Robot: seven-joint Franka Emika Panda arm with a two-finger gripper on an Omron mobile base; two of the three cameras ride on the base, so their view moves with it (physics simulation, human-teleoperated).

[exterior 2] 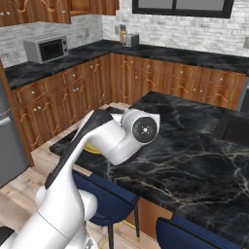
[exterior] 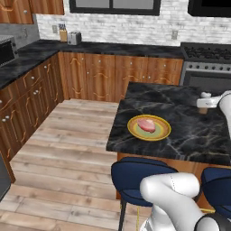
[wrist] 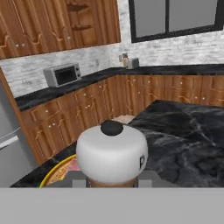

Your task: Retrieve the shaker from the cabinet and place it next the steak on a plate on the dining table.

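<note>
My claw [wrist: 111, 183] is gripping the small mill-shaped shaker with the brown body and pale rounded knob top [wrist: 112, 154], its two tips pressed shut against the brown sides just under the cap. I am carrying it upright above the desk, the black white-veined marble island top [wrist: 183, 135], to the right of the round yellow plate with the olive-gold rim [wrist: 54, 173]. From the left base camera the small flat pinkish-red steak [exterior: 146, 125] is lying in the middle of that plate [exterior: 135, 131]. I am judging the shaker light, rigid and top-heavy, its smooth rounded cap slippery, so the narrower brown waist is giving me the surer hold, and I am planning a gentle, vertical set-down beside the meat.
</note>
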